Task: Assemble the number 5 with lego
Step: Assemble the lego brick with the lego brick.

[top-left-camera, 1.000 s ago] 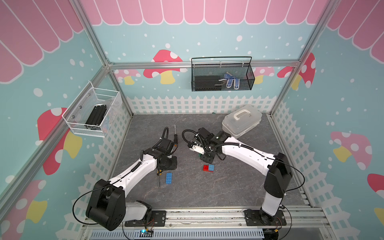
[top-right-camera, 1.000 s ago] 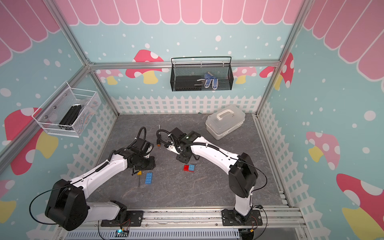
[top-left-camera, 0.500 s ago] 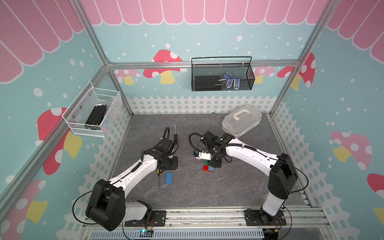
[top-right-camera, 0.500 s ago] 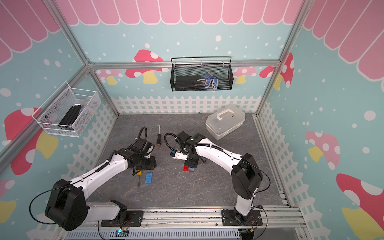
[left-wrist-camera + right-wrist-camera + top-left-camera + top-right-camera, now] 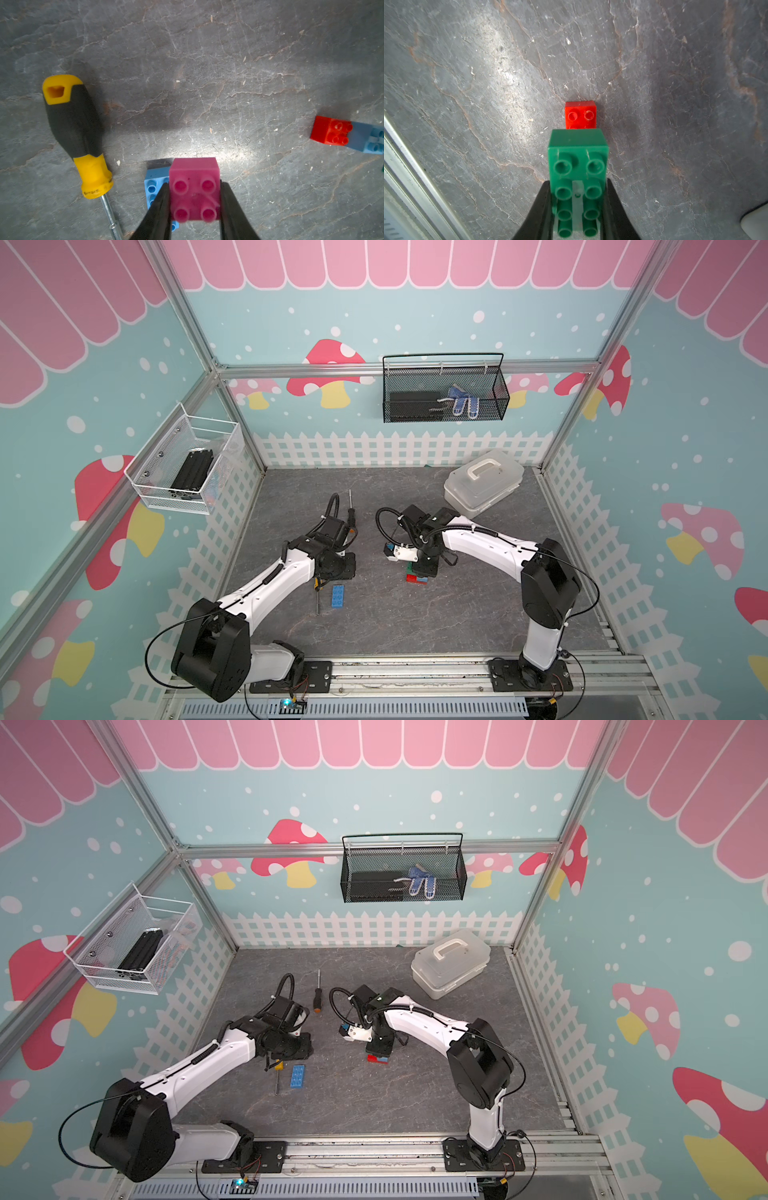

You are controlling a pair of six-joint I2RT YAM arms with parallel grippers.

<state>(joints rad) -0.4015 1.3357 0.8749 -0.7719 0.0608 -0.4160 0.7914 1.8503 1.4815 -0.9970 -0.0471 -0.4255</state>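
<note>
Lego green brick: clamped by my right gripper, near red brick. My left gripper clamps pink brick.

Gripped pink square brick beside flat long blue brick; gripped green brick over red-blue pair.

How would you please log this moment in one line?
left gripper: shut on pink brick | right gripper: shut on green brick, over red brick | long blue brick: loose
</note>
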